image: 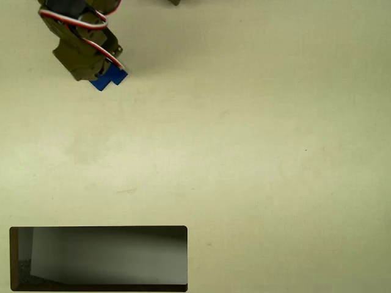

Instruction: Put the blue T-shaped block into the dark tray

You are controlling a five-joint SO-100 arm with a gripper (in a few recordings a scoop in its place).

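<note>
In the overhead view the blue T-shaped block [109, 78] lies half-hidden under the tool [96, 68], whose closure cannot be told, so a firm grip should be secured before carriage to the dark tray [98, 229] well apart across the surface [256, 152].

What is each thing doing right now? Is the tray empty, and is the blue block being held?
blue T-shaped block: at the top left of the overhead view, partly hidden under the arm, far from the tray.
dark tray: at the bottom left, nothing inside.
gripper: right over the block; the jaws are hidden, so a hold cannot be told.
table: bare between block and tray.
</note>
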